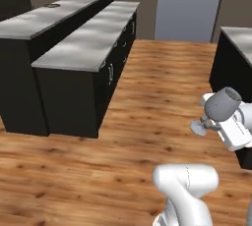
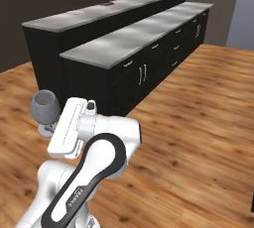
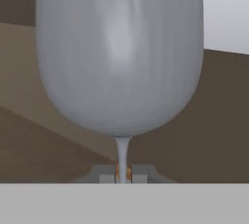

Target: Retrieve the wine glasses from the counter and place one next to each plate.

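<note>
Left base view: wood floor (image 1: 147, 97) wide open btwn the long black cabinet run w/ grey top (image 1: 88, 43) on the left and a dark unit (image 1: 234, 63) at the right edge. Gripper (image 1: 212, 124) holds a wine glass (image 1: 222, 104) over the floor.

Right base view: glass (image 2: 45, 107) left of the white hand, floor open to the right.

Hand view: fingertips (image 3: 103, 173) pinched on the stem, bowl (image 3: 119, 52) just above.

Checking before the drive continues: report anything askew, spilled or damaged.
Only the wine glass stands out: the gripper, shut on its stem, carries it tilted in mid-air over the wooden floor. No spill or damage shows.
</note>
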### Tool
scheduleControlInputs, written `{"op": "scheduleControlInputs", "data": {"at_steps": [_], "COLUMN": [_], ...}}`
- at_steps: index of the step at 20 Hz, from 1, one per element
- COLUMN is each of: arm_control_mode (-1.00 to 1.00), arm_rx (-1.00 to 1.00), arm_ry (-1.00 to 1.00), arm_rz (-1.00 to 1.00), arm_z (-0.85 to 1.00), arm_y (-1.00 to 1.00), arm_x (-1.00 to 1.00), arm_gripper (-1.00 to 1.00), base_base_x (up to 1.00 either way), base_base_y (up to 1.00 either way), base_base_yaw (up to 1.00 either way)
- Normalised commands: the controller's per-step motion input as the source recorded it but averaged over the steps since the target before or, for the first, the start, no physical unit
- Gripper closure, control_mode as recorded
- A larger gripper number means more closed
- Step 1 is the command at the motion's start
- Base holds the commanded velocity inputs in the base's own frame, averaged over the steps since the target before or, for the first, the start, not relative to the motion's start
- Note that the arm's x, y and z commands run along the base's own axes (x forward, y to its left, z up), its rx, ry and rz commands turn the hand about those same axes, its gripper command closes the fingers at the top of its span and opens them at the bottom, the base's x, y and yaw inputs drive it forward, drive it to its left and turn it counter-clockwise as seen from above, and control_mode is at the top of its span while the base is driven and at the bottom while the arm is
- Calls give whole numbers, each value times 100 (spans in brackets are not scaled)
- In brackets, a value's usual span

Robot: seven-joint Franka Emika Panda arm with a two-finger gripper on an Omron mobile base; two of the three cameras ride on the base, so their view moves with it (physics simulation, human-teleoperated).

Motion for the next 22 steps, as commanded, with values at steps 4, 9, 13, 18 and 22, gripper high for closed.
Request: {"op": "scheduleControlInputs", "data": {"at_steps": [4, 9, 13, 18, 22], "arm_control_mode": [100, 100, 100, 100, 100], "arm_rx": [0, 0, 0, 0, 0], "arm_ry": [0, 0, 0, 0, 0], "arm_rz": [0, 0, 0, 0, 0], "arm_z": [0, 0, 0, 0, 0], "arm_y": [0, 0, 0, 0, 0], "arm_x": [0, 0, 0, 0, 0], "arm_gripper": [100, 100, 100, 100, 100], "base_base_x": [0, 0, 0, 0, 0], "base_base_y": [100, 100, 100, 100, 100], "base_base_yaw": [-20, -23, -23, -21, -20]}}
